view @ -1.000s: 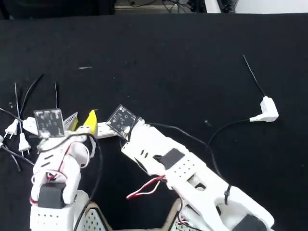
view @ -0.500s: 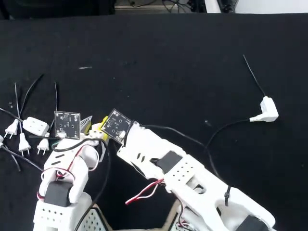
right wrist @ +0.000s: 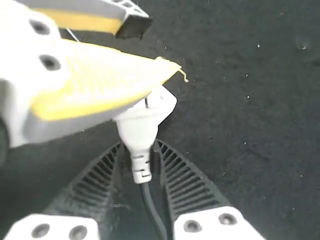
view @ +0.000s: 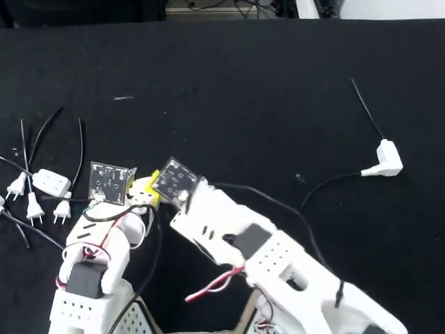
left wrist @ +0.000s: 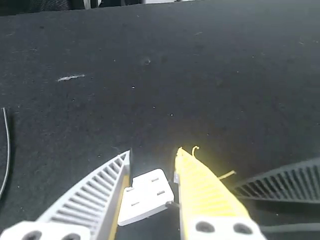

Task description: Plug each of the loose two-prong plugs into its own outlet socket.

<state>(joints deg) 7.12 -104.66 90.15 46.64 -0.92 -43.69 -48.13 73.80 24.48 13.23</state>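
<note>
Left gripper [left wrist: 153,152] is closed on one white outlet socket [left wrist: 145,196]. Right gripper [right wrist: 139,145] is clamped on one plug [right wrist: 136,131], whose front end is against the left gripper. Three loose plugs [view: 33,207] and one white block [view: 52,182] lie just outboard of the left gripper. One plug [view: 388,158] already joined to a socket block lies well apart from the right gripper, with open table [view: 243,83] ahead of both.

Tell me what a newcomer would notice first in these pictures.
At the near left of the table, the left gripper clamps a white socket block while the right gripper holds a white plug close up to it. Spare plugs lie at the left edge, a plug joined to a socket block far right.
</note>
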